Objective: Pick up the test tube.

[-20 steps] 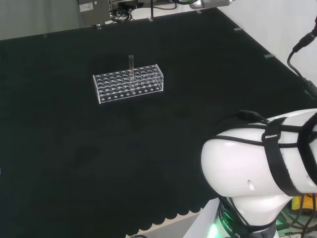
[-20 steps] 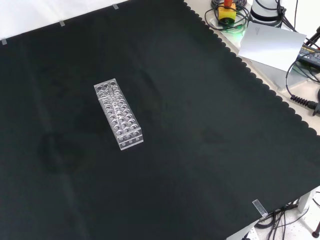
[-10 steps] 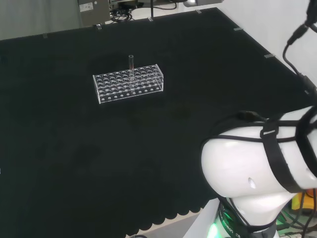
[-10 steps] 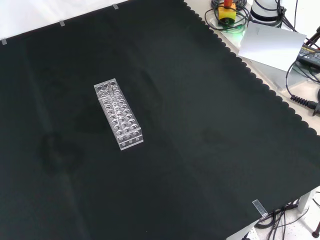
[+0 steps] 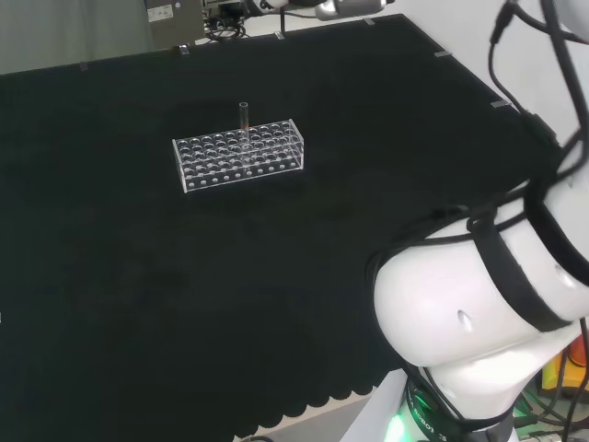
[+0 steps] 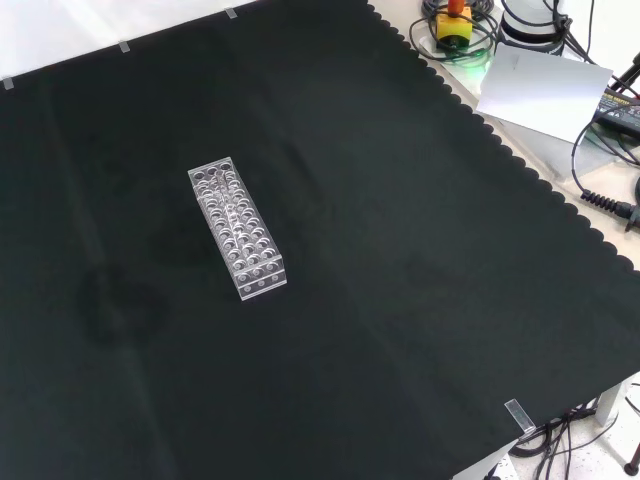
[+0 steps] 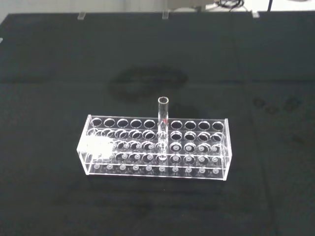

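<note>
A clear test tube (image 5: 244, 118) stands upright in a clear plastic rack (image 5: 237, 155) on the black cloth, in the far row near the rack's middle in the head view. The wrist view looks at the same tube (image 7: 163, 128) from some distance, rising above the rack (image 7: 155, 147) with many empty holes around it. In the front view the rack (image 6: 237, 230) lies left of the cloth's middle, and I cannot make out the tube there. The arm's big white link (image 5: 479, 313) stands at the head view's lower right, far from the rack.
The cloth's scalloped edge (image 6: 520, 150) runs along the front view's right, with a grey sheet (image 6: 545, 88), cables and a yellow-and-red button box (image 6: 452, 22) beyond it. Open black cloth surrounds the rack on all sides.
In the head view the arm's white links have turned and risen at the right, and a pale part of the arm has moved left along the top edge. Rack and tube stayed put.
</note>
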You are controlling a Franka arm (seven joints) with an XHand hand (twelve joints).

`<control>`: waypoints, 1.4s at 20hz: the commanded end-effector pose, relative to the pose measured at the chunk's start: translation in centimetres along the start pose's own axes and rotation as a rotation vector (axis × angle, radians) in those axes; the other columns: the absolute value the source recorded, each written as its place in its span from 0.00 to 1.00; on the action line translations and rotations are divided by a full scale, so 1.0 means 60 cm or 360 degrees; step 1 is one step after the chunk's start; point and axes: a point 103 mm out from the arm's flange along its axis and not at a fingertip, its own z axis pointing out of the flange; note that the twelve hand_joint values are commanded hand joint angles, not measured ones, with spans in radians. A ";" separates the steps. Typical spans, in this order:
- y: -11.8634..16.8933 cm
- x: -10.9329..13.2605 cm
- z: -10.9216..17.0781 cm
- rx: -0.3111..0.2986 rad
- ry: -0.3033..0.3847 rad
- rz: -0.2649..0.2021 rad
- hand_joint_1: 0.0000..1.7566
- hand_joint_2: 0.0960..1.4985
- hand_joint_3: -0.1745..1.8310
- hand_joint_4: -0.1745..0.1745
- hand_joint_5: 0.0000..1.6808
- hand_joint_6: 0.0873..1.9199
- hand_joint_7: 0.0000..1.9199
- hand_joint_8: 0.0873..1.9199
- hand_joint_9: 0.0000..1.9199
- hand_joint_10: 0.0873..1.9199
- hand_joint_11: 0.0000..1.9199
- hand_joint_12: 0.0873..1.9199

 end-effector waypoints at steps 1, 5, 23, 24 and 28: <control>0.085 0.004 0.026 0.0077 0.0010 -0.0021 0.32 0.58 0.21 0.30 0.16 0.00 0.08 0.41 0.04 0.48 0.00 0.83; 0.119 0.005 0.051 0.0151 -0.0002 -0.0016 0.33 0.58 0.21 0.30 0.17 0.00 0.09 0.42 0.05 0.48 0.00 0.83; 0.224 0.008 0.194 0.0421 -0.0024 -0.0010 0.36 0.57 0.22 0.24 0.22 0.00 0.18 0.43 0.12 0.47 0.03 0.83; 0.229 0.008 0.201 0.0427 -0.0031 -0.0008 0.36 0.57 0.22 0.23 0.22 0.00 0.18 0.43 0.13 0.46 0.03 0.83; 0.248 0.008 0.231 0.0452 -0.0051 0.0000 0.38 0.57 0.22 0.21 0.24 0.00 0.21 0.43 0.15 0.45 0.05 0.82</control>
